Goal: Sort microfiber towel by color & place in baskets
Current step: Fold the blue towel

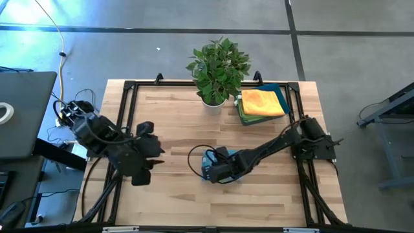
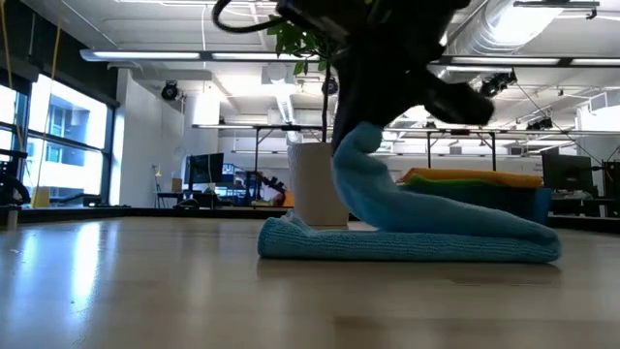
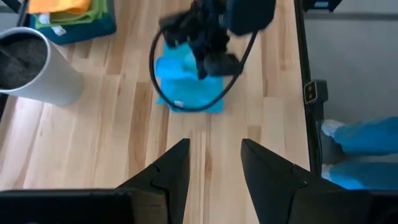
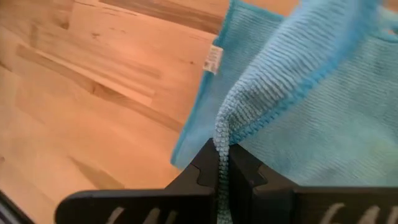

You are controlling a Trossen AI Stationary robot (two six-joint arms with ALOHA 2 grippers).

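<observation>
Worktop [image 1: 174, 116] of pale wood planks, butcher-block grain, framed by a black metal rail; grey concrete floor [image 1: 349, 58] around it. Low view looks level into a large open room with ceiling light strips, ducting, windows at one side and desks with monitors farther back. Counted: two dark arms, one basket, one plant, one blue towel out on the wood, and at least two towels in the basket. Basket [image 1: 285, 96], shallow, rectangular, dark teal plastic, sits at the far right part of the worktop, just beside the plant; inside lies a green towel [image 1: 244, 111] with a yellow-orange towel [image 1: 262, 102] folded on top. Potted plant [image 1: 218, 65], leafy green, in a white cylindrical pot [image 3: 37, 71] filled with dark soil. Blue microfiber towel [image 2: 436, 233], fine ribbed weave with a stitched edge and a small white label, lies near the middle of the worktop, most of it flat, one part pulled up into a peak. Right gripper [image 4: 222, 163] stands over that towel, jaws closed tight on a fold of its edge, cloth pinched between the two dark fingers in the right wrist view. Left gripper [image 3: 214, 163] hangs above bare wood at the left side of the worktop, well apart from the towel, jaws parted and holding nothing. Black cable [image 3: 186, 99] loops off the right arm above the blue cloth.
</observation>
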